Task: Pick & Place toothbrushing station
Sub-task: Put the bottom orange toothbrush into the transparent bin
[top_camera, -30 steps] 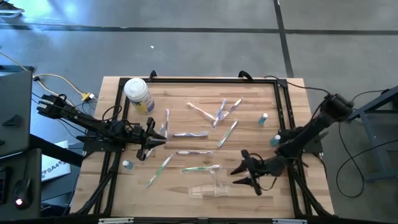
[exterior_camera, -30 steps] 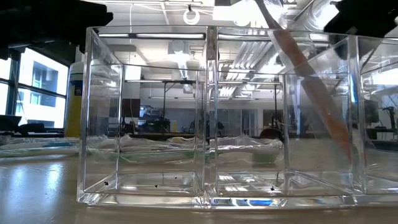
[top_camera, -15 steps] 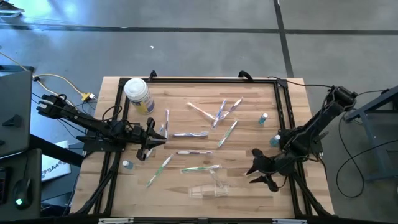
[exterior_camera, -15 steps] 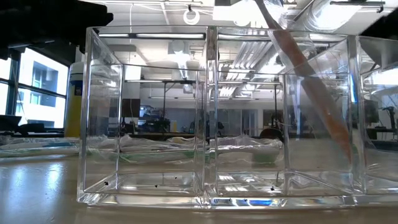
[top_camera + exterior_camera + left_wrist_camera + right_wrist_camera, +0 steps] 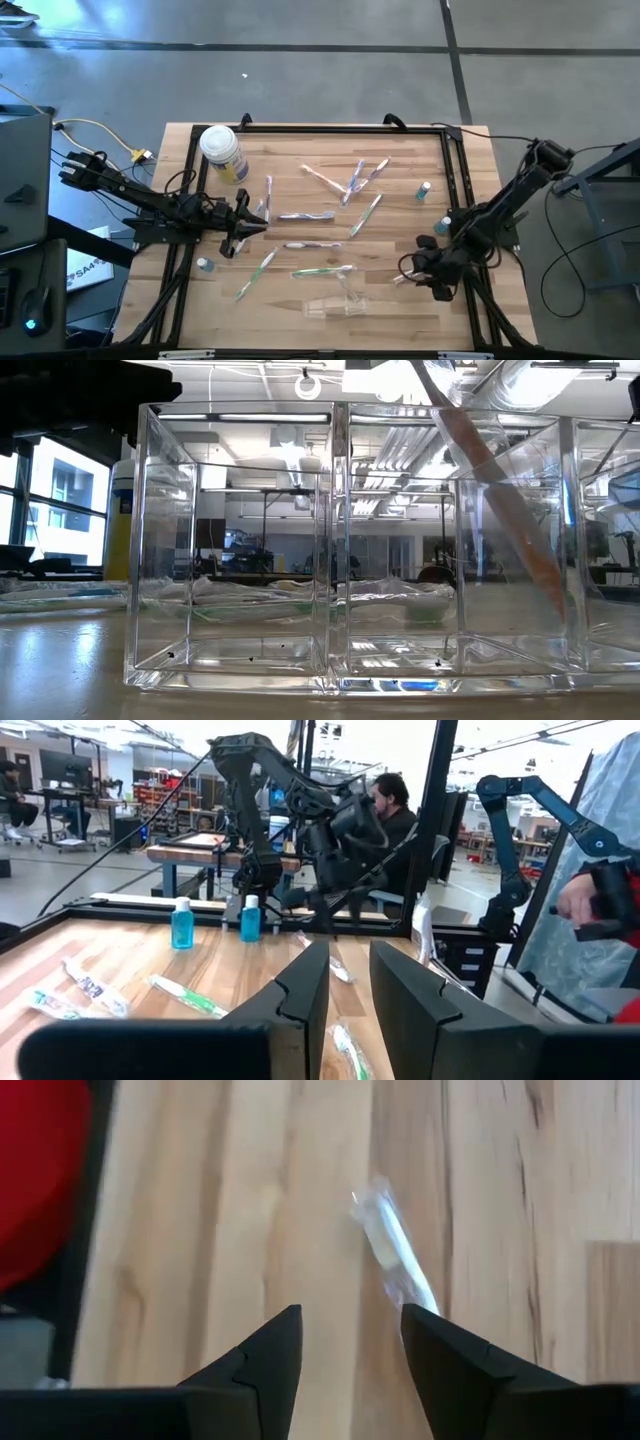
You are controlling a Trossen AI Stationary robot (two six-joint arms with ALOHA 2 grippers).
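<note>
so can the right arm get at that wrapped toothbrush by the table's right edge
Probably yes: the right pincer hangs open just above the wrapped toothbrush, with only bare wood table around it and nothing in between.

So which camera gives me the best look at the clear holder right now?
The low view: the clear holder fills the frame, dividers plain, with one toothbrush leaning inside. In the high view it is only a faint outline near the table's front edge. Neither wrist view shows it.

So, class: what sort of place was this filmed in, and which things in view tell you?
Most likely a robotics lab or workshop: a wooden table with a black frame, other robot arms on stands behind it, and a person seated among workbenches.
</note>
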